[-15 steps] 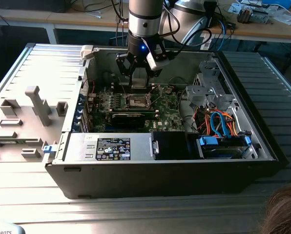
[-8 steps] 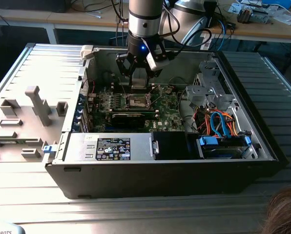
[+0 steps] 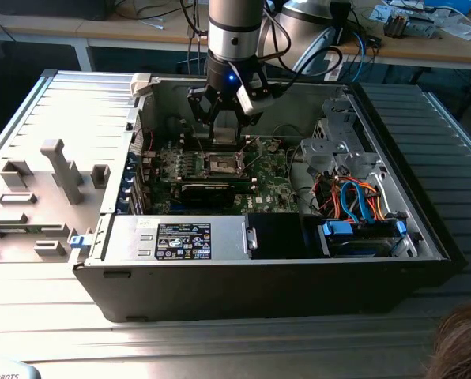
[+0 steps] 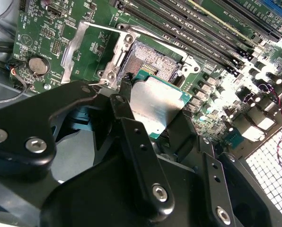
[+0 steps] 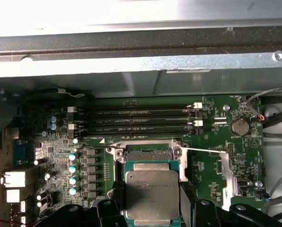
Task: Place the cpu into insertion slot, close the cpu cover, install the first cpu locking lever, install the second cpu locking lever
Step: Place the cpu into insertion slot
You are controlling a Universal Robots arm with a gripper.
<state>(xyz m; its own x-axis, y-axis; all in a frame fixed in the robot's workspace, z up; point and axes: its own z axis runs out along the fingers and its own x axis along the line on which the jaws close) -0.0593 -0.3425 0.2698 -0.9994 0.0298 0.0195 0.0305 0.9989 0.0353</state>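
Note:
My gripper (image 3: 225, 130) hangs inside the open computer case, just above the insertion slot (image 3: 220, 163). It is shut on the cpu (image 4: 155, 101), a flat square chip with a silver-grey top, held by its edges between black fingers (image 4: 123, 101). In the first wrist view the cpu (image 5: 153, 194) hovers over the near part of the insertion slot (image 5: 148, 153), whose metal rim shows beyond it. The dark, brownish contact field of the insertion slot (image 4: 153, 59) lies uncovered. The cpu cover (image 5: 222, 170) is swung open to one side as a grey frame (image 4: 79, 45). A thin lever wire (image 5: 202, 150) stands raised.
Memory slots (image 5: 136, 118) run behind the socket, with a coin battery (image 5: 239, 126) near the cover. A black expansion card (image 3: 208, 189), the power supply (image 3: 184, 241) and a drive cage with cables (image 3: 354, 205) crowd the case. A grey fixture tray (image 3: 38, 189) lies at the exterior view's left.

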